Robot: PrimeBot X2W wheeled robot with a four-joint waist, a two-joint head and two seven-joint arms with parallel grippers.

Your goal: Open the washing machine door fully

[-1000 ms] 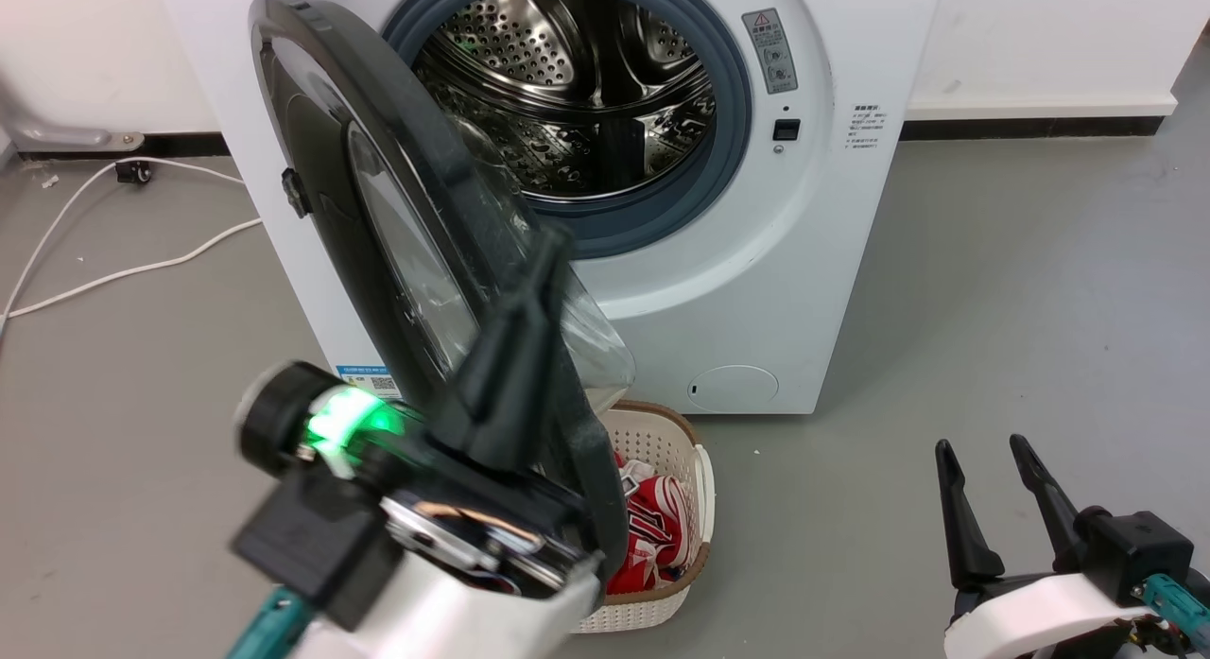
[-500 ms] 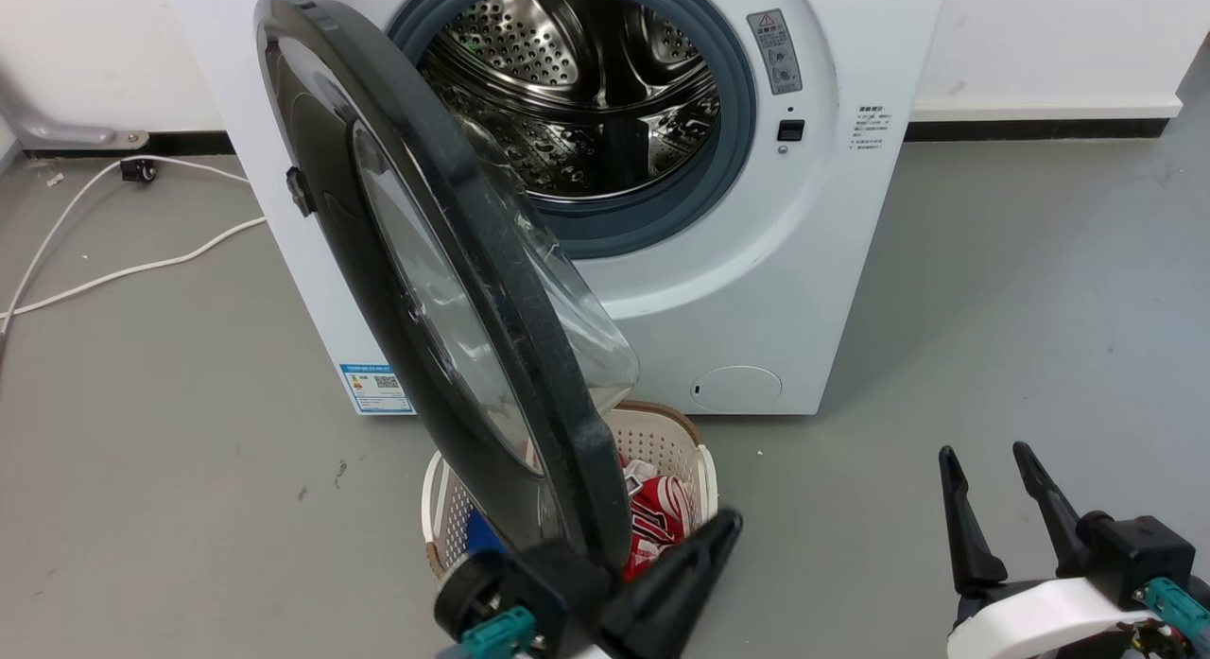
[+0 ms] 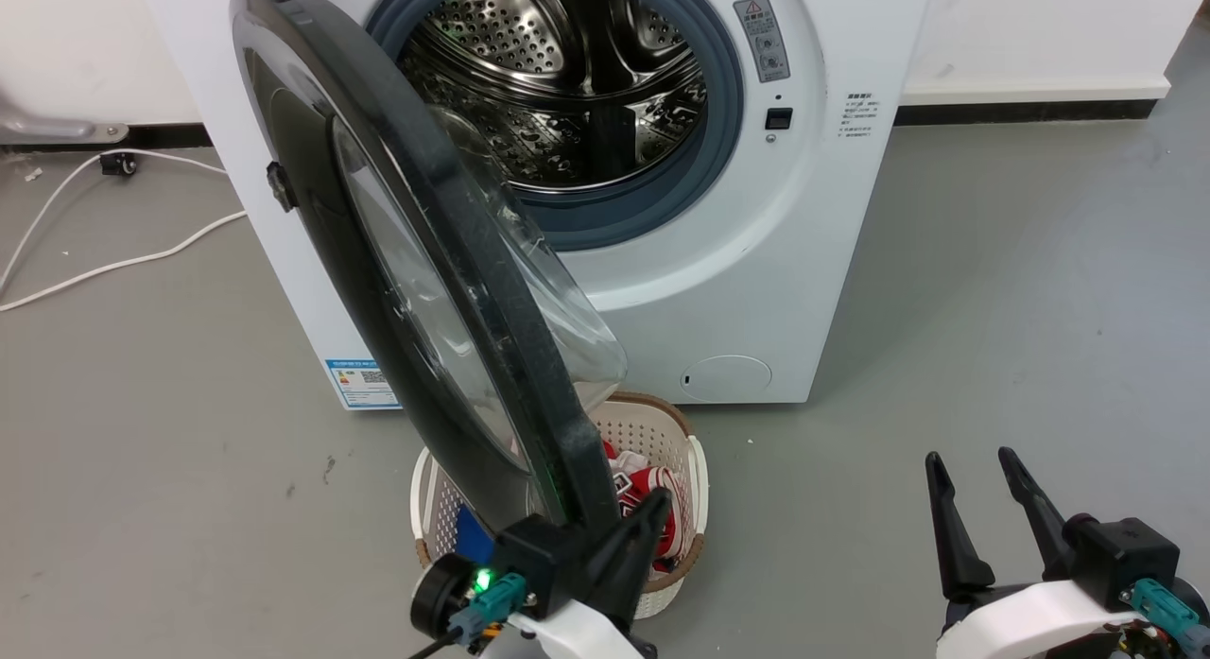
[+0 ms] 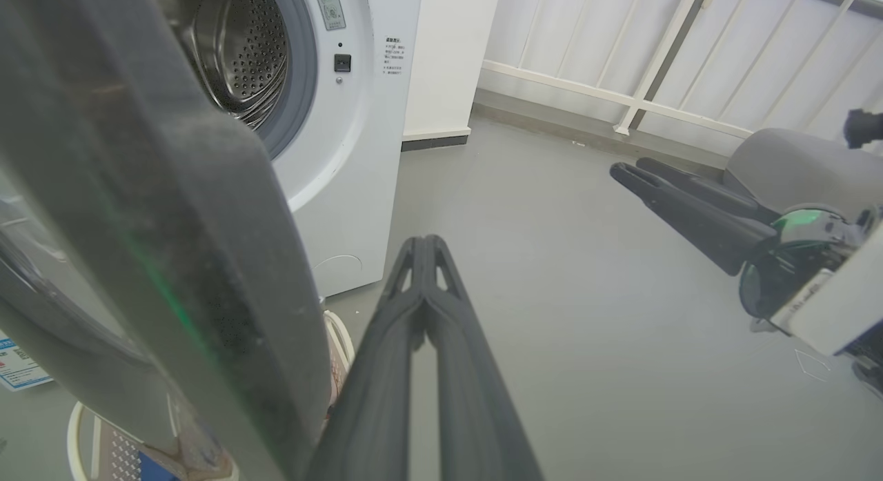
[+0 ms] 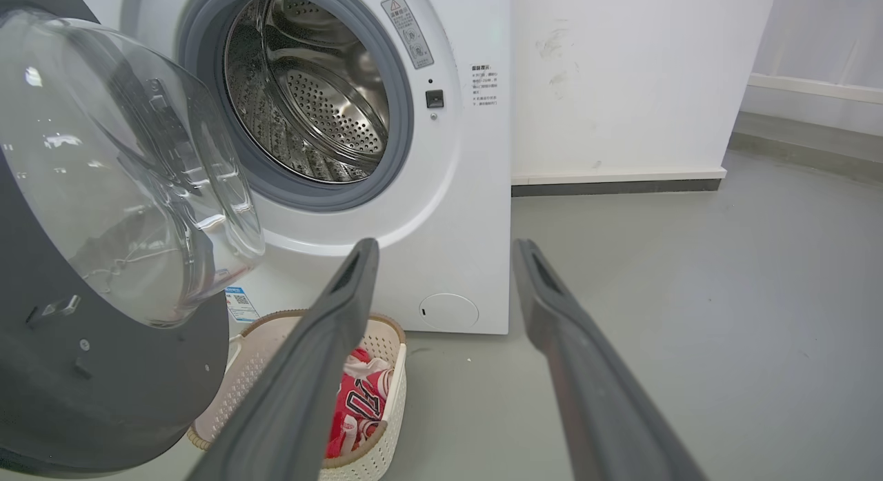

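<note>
Left gripper [image 3: 654,501]: jaws pressed together, nothing between them, pointing up and a little right. The washing machine door [image 3: 425,290] stands swung out from the washing machine [image 3: 756,262], edge-on to the head view, with its lower black rim just left of these jaws. Left wrist view shows the rim right beside them; I cannot tell whether they touch. The drum opening lies ahead of and above the jaws. Laundry basket [image 3: 695,470] with a red garment [image 5: 355,398] sits on the floor directly behind the left jaws. Right gripper [image 3: 971,458]: jaws apart, empty, well to the right of door and basket.
</note>
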